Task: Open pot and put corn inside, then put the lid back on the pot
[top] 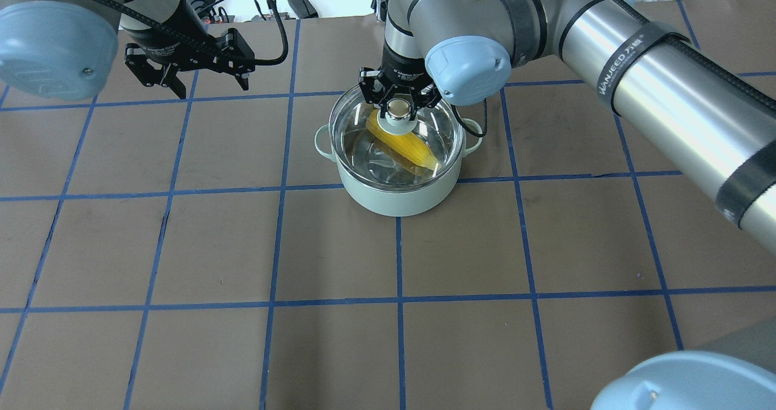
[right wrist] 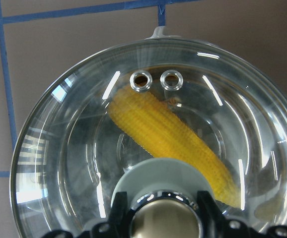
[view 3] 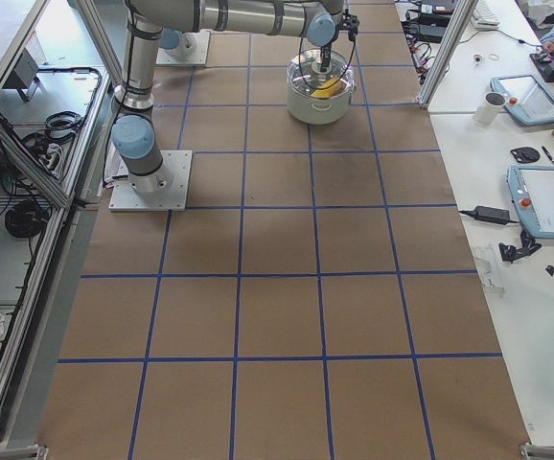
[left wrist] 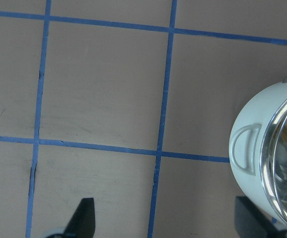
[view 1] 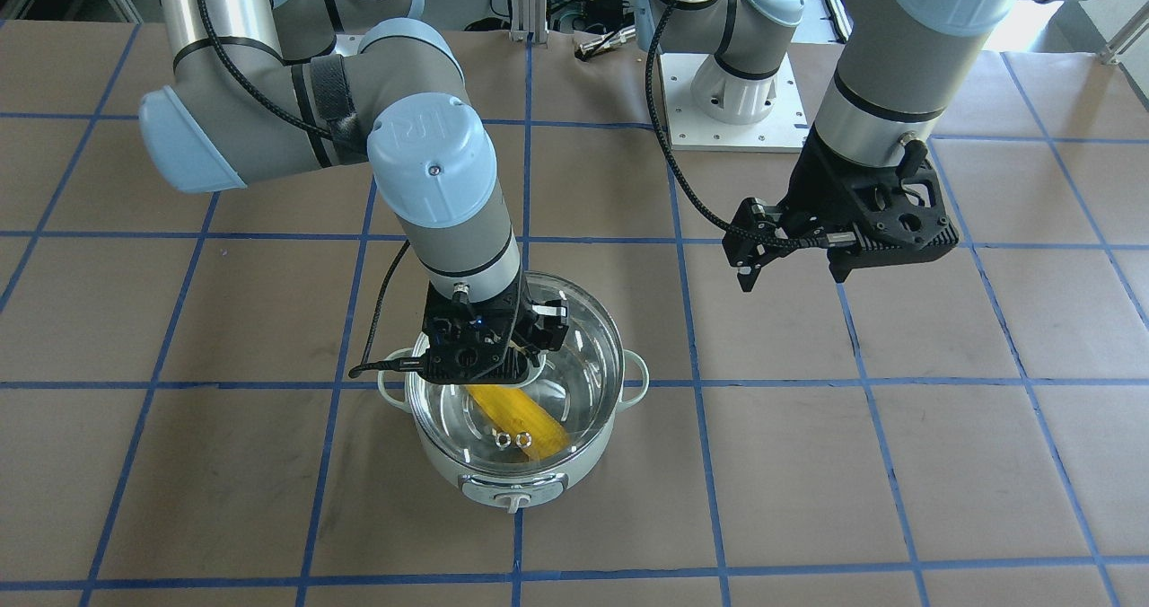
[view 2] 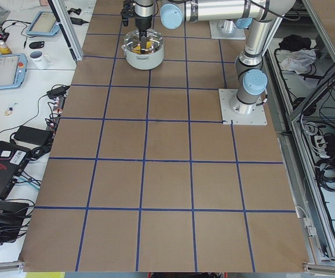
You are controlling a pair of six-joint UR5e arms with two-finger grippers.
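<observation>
Seat lid (top: 364, 155) level on pot (top: 394, 201) (corn (top: 406, 149) inside) toward worktop's operator-side edge before loosening right gripper (top: 397, 104) clenched on knob (top: 397, 110), left gripper (top: 212, 88) splayed.

The corn (top: 406, 149) lies in the pot (top: 394, 204), under the lid (right wrist: 69, 148).

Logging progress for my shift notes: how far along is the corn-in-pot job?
Done: corn lies inside the pot, lid looks seated on top. In hand: right gripper clasps the lid's knob. Remaining: release and withdraw. The left gripper hangs open, aside.
</observation>
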